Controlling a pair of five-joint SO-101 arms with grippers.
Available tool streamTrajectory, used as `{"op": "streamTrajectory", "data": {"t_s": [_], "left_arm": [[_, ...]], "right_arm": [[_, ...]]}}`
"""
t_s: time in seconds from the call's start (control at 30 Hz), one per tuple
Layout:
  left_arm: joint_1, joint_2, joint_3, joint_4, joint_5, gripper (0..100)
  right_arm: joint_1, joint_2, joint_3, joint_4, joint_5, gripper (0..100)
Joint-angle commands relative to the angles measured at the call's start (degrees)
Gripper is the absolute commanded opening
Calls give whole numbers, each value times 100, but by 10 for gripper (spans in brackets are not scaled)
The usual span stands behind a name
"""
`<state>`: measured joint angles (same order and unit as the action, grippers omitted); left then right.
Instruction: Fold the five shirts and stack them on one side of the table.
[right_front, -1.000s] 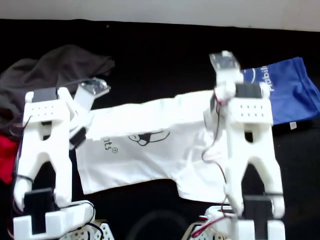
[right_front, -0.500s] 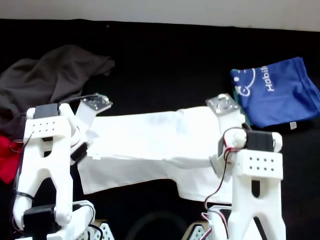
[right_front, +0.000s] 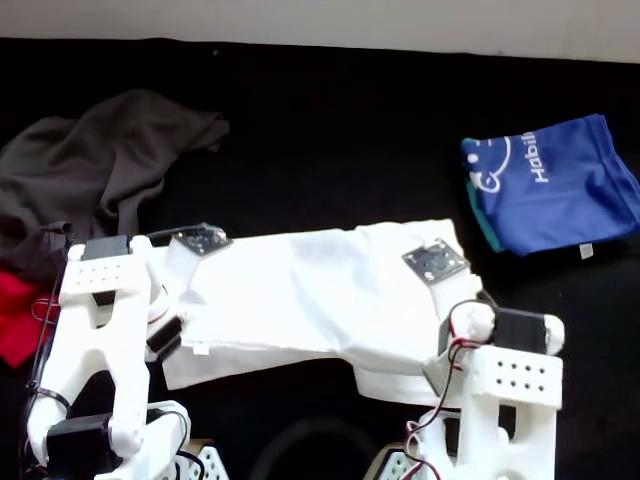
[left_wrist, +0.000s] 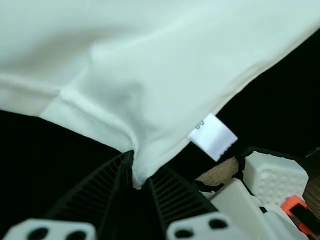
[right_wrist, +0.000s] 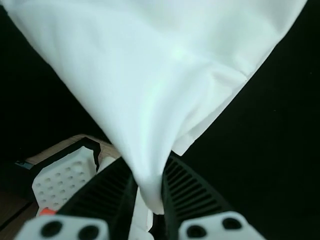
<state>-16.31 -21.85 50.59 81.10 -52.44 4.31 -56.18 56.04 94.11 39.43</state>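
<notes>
A white shirt (right_front: 310, 295) lies across the middle of the black table, its far edge doubled over toward the near side. My left gripper (right_front: 180, 300) is shut on the shirt's left end; in the left wrist view the white shirt (left_wrist: 150, 85) is pinched between the black fingers (left_wrist: 107, 192), with a small label (left_wrist: 212, 136) hanging beside them. My right gripper (right_front: 445, 300) is shut on the shirt's right end; the white shirt (right_wrist: 160, 80) bunches into the right gripper (right_wrist: 149, 192). A folded blue shirt (right_front: 548, 185) lies at the far right.
A dark grey shirt (right_front: 95, 165) lies crumpled at the far left, with a red shirt (right_front: 18, 315) beneath its near edge. The two arm bases stand at the near edge of the table (right_front: 330, 130). A pale wall runs along the back.
Both grippers have pulled the shirt's far edge toward the near side, folding it over and covering the printed front. The right arm drew back from beside the blue shirt.
</notes>
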Motion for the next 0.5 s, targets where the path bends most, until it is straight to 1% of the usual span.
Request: {"op": "streamTrajectory", "data": {"t_s": [0.0,0.2,0.33,0.47], "left_arm": [[-22,-119,136,-158,-97,9],[-22,-119,708,-607,-105,9],[-4,-119,954,-686,-114,9],[233,-119,1297,-923,-114,9]], "right_arm": [[295,-119,198,-136,369,5],[356,-127,980,-840,448,5],[338,-127,1077,-989,448,5],[330,-127,1103,-1086,431,5]]}}
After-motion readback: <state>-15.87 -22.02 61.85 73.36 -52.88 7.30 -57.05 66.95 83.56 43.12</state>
